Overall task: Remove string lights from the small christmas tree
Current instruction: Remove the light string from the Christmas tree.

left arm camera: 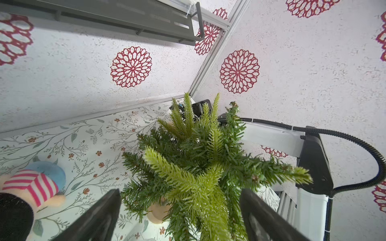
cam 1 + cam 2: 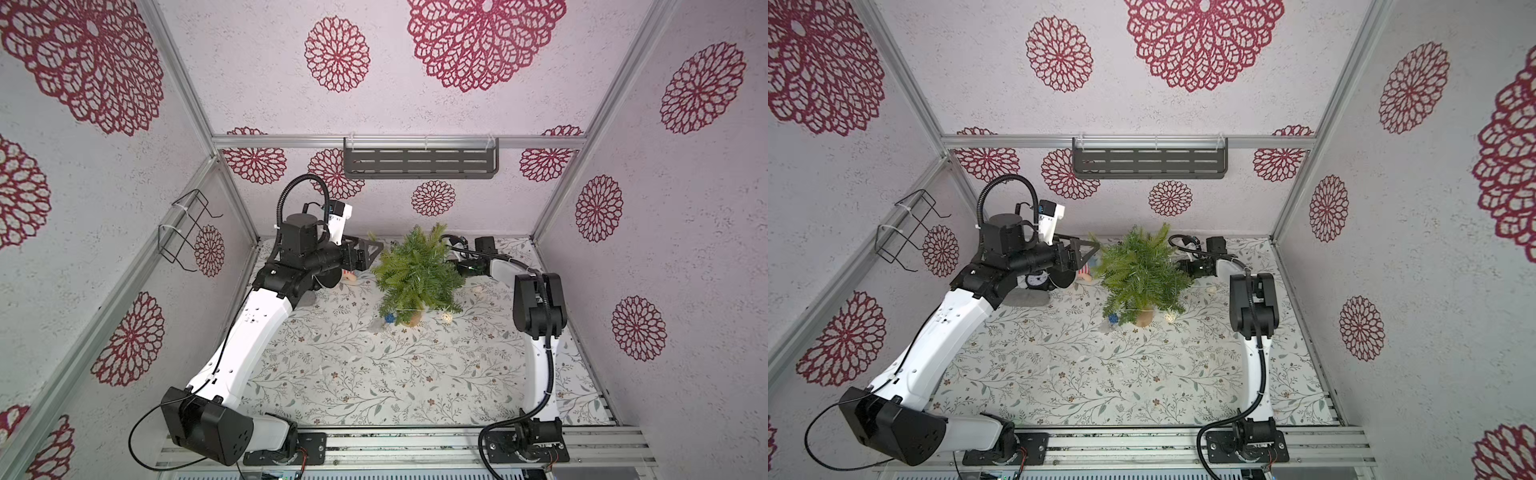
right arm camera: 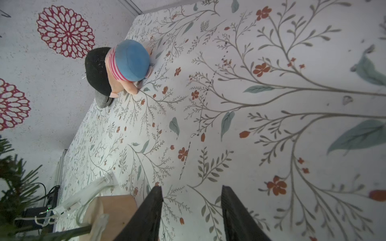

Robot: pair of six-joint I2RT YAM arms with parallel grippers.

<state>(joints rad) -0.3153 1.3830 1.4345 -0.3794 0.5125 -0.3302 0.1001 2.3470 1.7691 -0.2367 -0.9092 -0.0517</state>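
The small bushy green christmas tree stands near the far edge of the flowered worktop, thin-wired string lights with woven balls lie close beside it, and the left gripper and right gripper both have jaws apart, empty.

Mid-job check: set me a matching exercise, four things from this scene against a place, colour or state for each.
1 left gripper
2 blue ball
3 cream-white ball
4 plush toy

A right-arm side of the tree base
B open, at the small christmas tree branches
C pink-and-white striped
D left-arm side of the tree base

Pairs: 1-B, 2-D, 3-A, 4-C
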